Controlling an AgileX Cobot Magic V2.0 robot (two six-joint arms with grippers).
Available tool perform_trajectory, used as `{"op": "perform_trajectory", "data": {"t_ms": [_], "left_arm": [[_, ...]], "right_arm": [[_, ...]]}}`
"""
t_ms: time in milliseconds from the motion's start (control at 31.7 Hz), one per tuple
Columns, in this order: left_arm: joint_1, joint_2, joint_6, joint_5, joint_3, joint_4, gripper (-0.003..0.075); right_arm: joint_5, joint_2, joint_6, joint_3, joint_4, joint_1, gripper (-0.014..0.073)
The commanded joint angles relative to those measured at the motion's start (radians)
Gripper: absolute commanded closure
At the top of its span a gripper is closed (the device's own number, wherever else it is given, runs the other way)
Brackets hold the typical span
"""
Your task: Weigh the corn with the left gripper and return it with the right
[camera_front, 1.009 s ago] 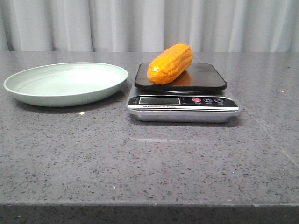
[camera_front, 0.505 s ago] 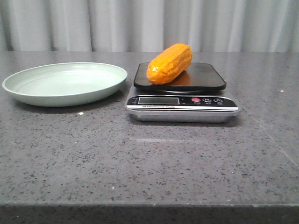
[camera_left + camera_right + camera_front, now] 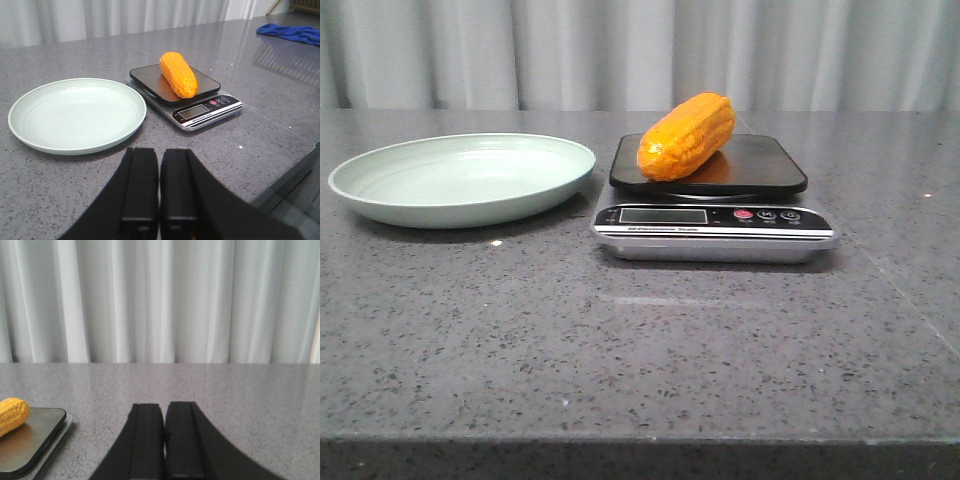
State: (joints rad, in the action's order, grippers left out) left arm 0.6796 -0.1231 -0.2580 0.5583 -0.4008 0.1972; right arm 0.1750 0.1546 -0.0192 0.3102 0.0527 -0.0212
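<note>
The orange-yellow corn point(image 3: 686, 136) lies on the black platform of the kitchen scale point(image 3: 712, 232) at the table's middle. It also shows in the left wrist view point(image 3: 178, 74) and at the edge of the right wrist view point(image 3: 12, 415). The pale green plate point(image 3: 380, 198) sits empty to the left of the scale, also in the left wrist view point(image 3: 30, 142). My left gripper point(image 3: 159, 152) is shut and empty, back from the plate and scale. My right gripper point(image 3: 165, 406) is shut and empty, to the right of the scale. Neither gripper shows in the front view.
A blue cloth point(image 3: 290, 34) lies on the far side of the grey stone table point(image 3: 640, 350). White curtains point(image 3: 620, 50) hang behind the table. The table's front edge point(image 3: 640, 438) runs across the near side.
Nothing on the table has moved; only the front view shifts slightly.
</note>
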Motion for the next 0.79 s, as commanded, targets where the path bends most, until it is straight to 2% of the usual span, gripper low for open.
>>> {"op": "perform_trajectory", "data": {"t_ms": [0,221,473,568,694,757], "left_arm": [[0.000,-0.011,0.003,-0.080,-0.025,-0.005,0.0586],[0.000,-0.011,0.003,-0.080,-0.025,-0.005,0.0586],[0.000,-0.011,0.003,-0.086,-0.025,-0.005,0.0586],[0.000,-0.011,0.003,-0.086,-0.025,-0.005,0.0586],[0.000,-0.011,0.003,-0.086,-0.025,-0.005,0.0586],[0.000,-0.011,0.003,-0.086,-0.025,-0.005,0.0586]], "right_arm": [[0.017,0.166,-0.004,0.133,0.003,-0.005,0.0422],[-0.022,0.405,-0.004,0.167,0.017,-0.005,0.0422],[0.033,0.526,-0.010,0.167,0.087,-0.005,0.0408],[0.051,0.527,-0.009,0.167,0.091,-0.005,0.0321],[0.081,0.524,-0.007,0.167,0.091,-0.005,0.0099],[0.089,0.524,-0.008,0.167,0.092,-0.005,0.0016]]}}
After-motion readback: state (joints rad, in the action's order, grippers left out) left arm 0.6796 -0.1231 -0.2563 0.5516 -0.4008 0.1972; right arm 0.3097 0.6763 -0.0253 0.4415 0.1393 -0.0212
